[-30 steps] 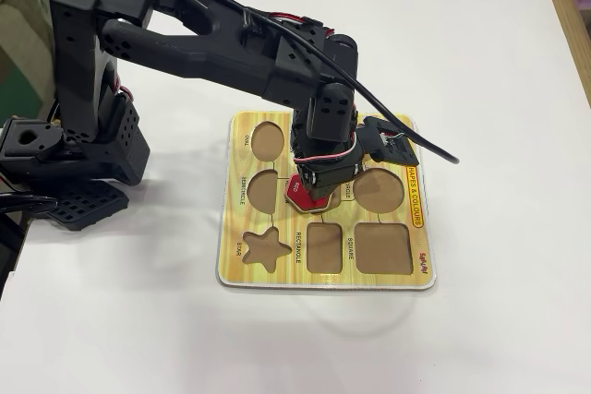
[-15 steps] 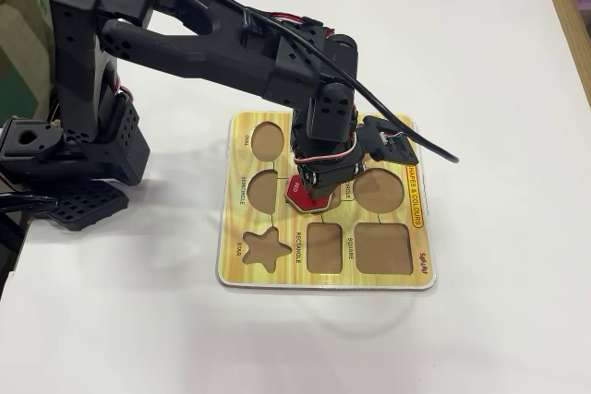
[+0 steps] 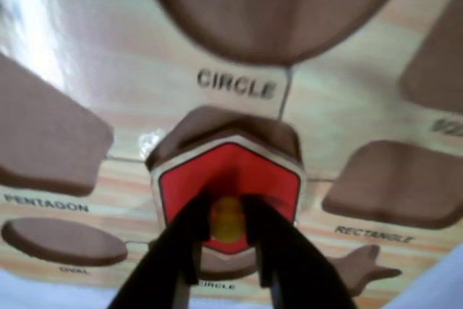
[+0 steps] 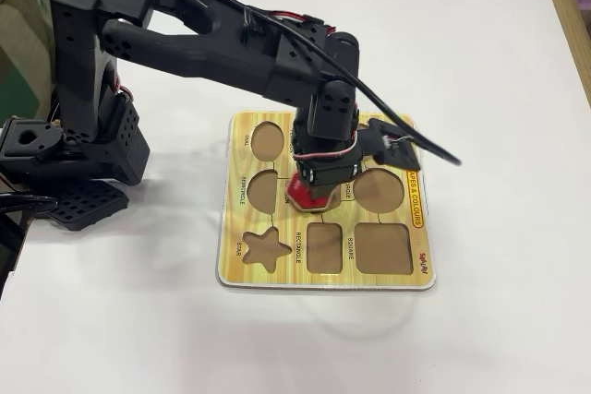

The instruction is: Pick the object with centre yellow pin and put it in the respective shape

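My fingers [image 3: 189,247] closed on yellow pin [image 3: 227,220] | red hexagon [image 3: 230,179] between them, tilted half over its cut-out [image 3: 217,127] | since last look it's hardly shifted: not seated | circle hole [image 3: 271,1] beyond.

Red hex piece [image 3: 230,179] w/ yellow knob [image 3: 227,221], tilted, partly over brown hexagon cut-out [image 3: 224,124], not seated.

In the fixed view the arm's wrist hides part of the red hexagon piece [image 4: 297,197]; in the wrist view the circle cut-out [image 3: 275,5] is cropped at twelve o'clock — blurred throughout.
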You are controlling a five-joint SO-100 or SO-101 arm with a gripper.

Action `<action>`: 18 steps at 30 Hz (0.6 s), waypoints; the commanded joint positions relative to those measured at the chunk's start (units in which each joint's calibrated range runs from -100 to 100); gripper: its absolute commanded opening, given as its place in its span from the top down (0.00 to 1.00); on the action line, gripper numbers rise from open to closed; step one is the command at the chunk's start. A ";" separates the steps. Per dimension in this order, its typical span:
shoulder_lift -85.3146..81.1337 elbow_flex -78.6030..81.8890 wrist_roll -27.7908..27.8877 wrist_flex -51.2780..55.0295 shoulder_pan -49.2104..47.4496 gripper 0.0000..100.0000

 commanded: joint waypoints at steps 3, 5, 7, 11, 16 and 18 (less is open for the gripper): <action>-3.67 -3.42 -0.93 -0.73 -0.32 0.98; -3.67 -3.51 -0.93 -0.73 -0.22 0.98; -3.67 -3.51 -0.93 -0.73 -0.22 0.98; -3.67 -3.33 -0.30 -0.73 -0.32 0.98; -3.67 -3.33 1.85 -0.73 -0.51 0.98; -3.67 -3.33 4.93 -0.73 -0.51 0.98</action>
